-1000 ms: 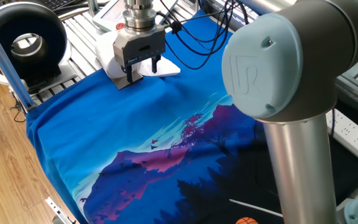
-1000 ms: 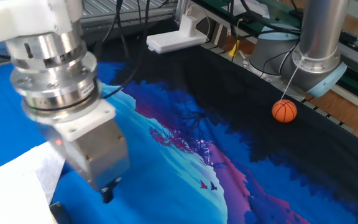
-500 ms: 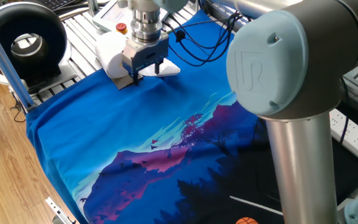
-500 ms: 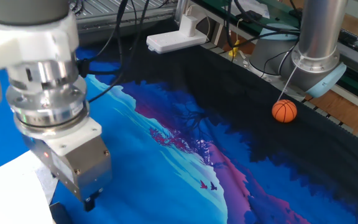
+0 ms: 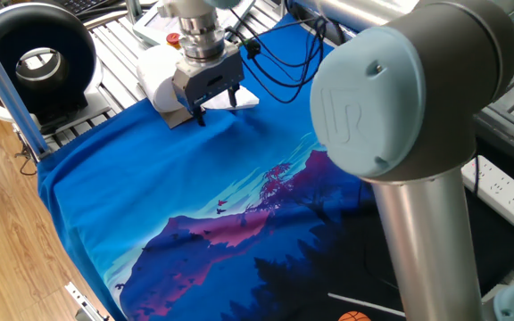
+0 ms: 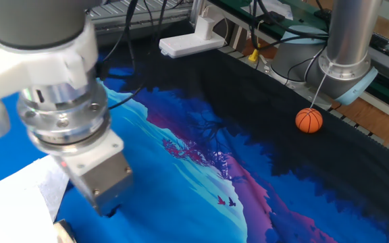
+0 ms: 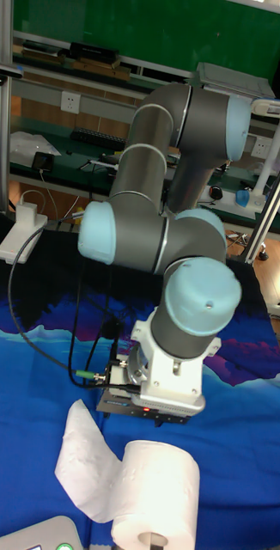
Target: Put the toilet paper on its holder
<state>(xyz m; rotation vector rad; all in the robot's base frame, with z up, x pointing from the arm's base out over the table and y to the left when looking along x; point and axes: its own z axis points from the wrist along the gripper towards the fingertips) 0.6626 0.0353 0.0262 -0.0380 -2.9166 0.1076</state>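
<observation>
The toilet paper point(image 5: 157, 76) is a fat white roll lying on its side at the far left corner of the blue cloth, also seen in the tall fixed view as the roll point(image 7: 159, 503). Its loose sheet point(image 5: 244, 98) trails right across the cloth. A small flat plate point(image 5: 175, 119), which looks like the holder's base, peeks out at the roll's near side; its arm is hidden. My gripper point(image 5: 218, 107) hangs just right of the roll, over the sheet, fingers apart and open with nothing between them. In the other fixed view the gripper point(image 6: 110, 210) is low over the cloth beside the paper point(image 6: 19, 202).
A white pendant with a red button point(image 5: 174, 38) lies behind the roll. A black round device point(image 5: 38, 58) stands at the far left. An orange ball point(image 6: 308, 120) rests near the arm's base, and a white block point(image 6: 191, 42) sits at the cloth's far edge.
The gripper dropped lower toward the cloth beside the roll, then shifted slightly right and turned a little. The roll and its sheet have not moved.
</observation>
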